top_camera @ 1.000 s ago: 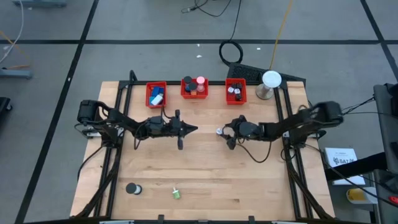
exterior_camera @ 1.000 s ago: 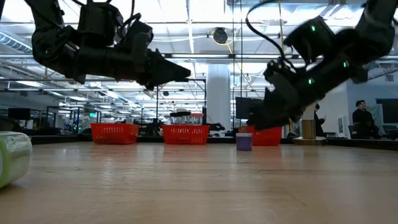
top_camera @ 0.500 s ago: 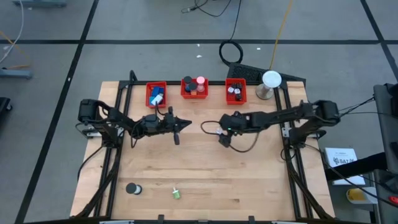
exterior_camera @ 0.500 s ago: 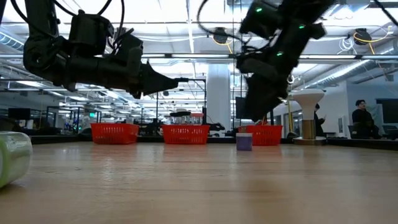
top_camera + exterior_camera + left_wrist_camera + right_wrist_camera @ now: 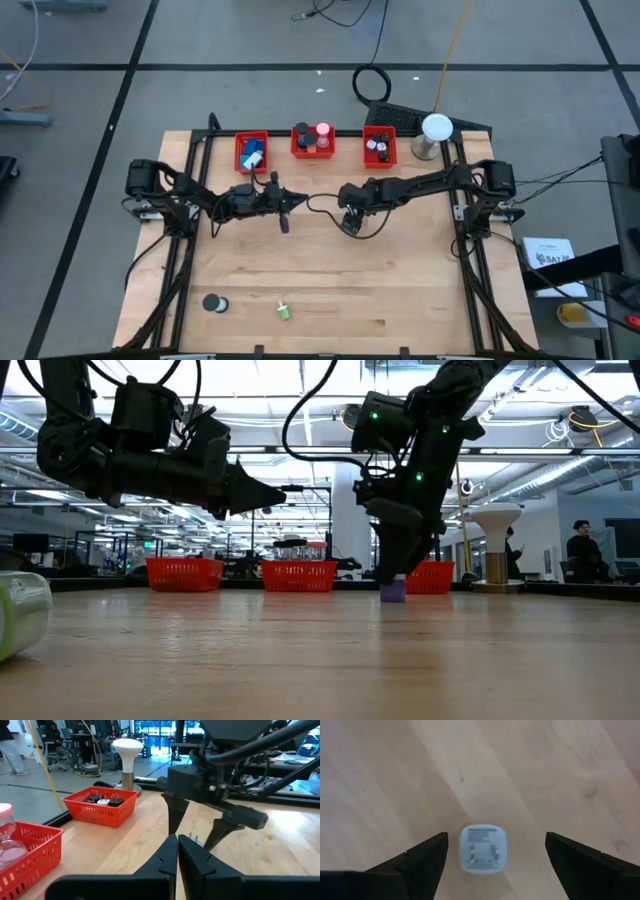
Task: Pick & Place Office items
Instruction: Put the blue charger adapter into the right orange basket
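A small white plug-like block (image 5: 482,848), one of the office items, stands on the table near its middle, and shows lavender in the low view (image 5: 393,591). My right gripper (image 5: 496,838) hangs over it, pointing steeply down and open, a finger on either side and apart from it. In the high view the gripper (image 5: 349,218) hides the block. My left gripper (image 5: 291,205) is shut on nothing, held level above the table left of the centre, its tips (image 5: 177,844) pointing toward the right gripper.
Three red bins (image 5: 251,152) (image 5: 312,141) (image 5: 379,146) with small items line the far edge, and a white lamp-like dome (image 5: 436,128) stands at the far right. A black roll (image 5: 213,302) and a green item (image 5: 284,311) lie near the front left.
My right gripper has swung toward the table's left and tipped from a slant to steeply down, ending over the white block, still open. My left gripper drew back a little toward the left and sank slightly. The block has stayed in place.
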Tool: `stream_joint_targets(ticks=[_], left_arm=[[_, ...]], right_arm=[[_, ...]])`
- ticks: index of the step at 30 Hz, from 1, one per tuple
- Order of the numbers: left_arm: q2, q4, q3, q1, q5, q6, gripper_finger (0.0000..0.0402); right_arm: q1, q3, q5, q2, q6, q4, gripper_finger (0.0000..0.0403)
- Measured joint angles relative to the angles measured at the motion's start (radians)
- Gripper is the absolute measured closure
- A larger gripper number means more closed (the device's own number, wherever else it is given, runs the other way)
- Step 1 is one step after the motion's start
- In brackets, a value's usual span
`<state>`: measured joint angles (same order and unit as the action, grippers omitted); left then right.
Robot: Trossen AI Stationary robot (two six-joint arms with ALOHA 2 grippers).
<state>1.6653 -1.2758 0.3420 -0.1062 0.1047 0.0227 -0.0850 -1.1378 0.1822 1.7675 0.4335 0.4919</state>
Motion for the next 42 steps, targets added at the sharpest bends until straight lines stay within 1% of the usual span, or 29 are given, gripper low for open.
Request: stream_joint_targets(ticks=[4, 7, 12, 15, 17, 20, 22, 25, 28, 31, 35, 38, 42], left_arm=[[0.0, 0.0, 0.0, 0.0, 0.0, 0.002, 0.0395], [0.0, 0.001, 0.0, 0.0, 0.0, 0.001, 0.0398], [0.0, 0.0, 0.0, 0.0, 0.0, 0.001, 0.0386], [0.0, 0.0, 0.0, 0.0, 0.0, 0.001, 0.0392], [0.0, 0.0, 0.0, 0.0, 0.0, 0.001, 0.0398], [0.0, 0.0, 0.0, 0.0, 0.0, 0.005, 0.0395], [0.0, -0.001, 0.0, 0.0, 0.0, 0.006, 0.0388], [0.0, -0.006, 0.0, 0.0, 0.0, 0.011, 0.0388], [0.0, -0.006, 0.0, 0.0, 0.0, 0.013, 0.0398], [0.0, -0.009, 0.0, 0.0, -0.001, 0.016, 0.0396], [0.0, -0.01, 0.0, 0.0, -0.001, 0.016, 0.0386], [0.0, -0.013, 0.0, 0.0, -0.001, 0.016, 0.039], [0.0, -0.013, 0.0, 0.0, -0.006, 0.016, 0.0399]], right_arm=[[-0.006, 0.0, 0.0, 0.016, -0.002, 0.002, 0.0108], [-0.006, 0.0, 0.0, 0.015, -0.008, 0.005, 0.0139], [-0.006, -0.001, -0.001, 0.015, -0.015, -0.001, 0.0212], [-0.006, -0.001, -0.002, 0.008, -0.016, -0.006, 0.026], [-0.009, -0.001, -0.004, -0.008, -0.026, 0.001, 0.0282], [-0.036, -0.001, -0.005, -0.071, -0.034, 0.022, 0.0282], [-0.079, -0.011, 0.0, -0.128, -0.021, 0.061, 0.0282], [-0.177, -0.042, 0.054, -0.211, -0.002, 0.13, 0.0282], [-0.298, -0.079, 0.077, -0.256, -0.006, 0.155, 0.0282], [-0.41, -0.116, 0.074, -0.255, -0.03, 0.151, 0.0282], [-0.511, -0.118, 0.022, -0.205, -0.027, 0.144, 0.0282], [-0.545, -0.117, -0.005, -0.16, -0.021, 0.135, 0.0282], [-0.564, -0.117, -0.031, -0.116, 0.001, 0.108, 0.0282]])
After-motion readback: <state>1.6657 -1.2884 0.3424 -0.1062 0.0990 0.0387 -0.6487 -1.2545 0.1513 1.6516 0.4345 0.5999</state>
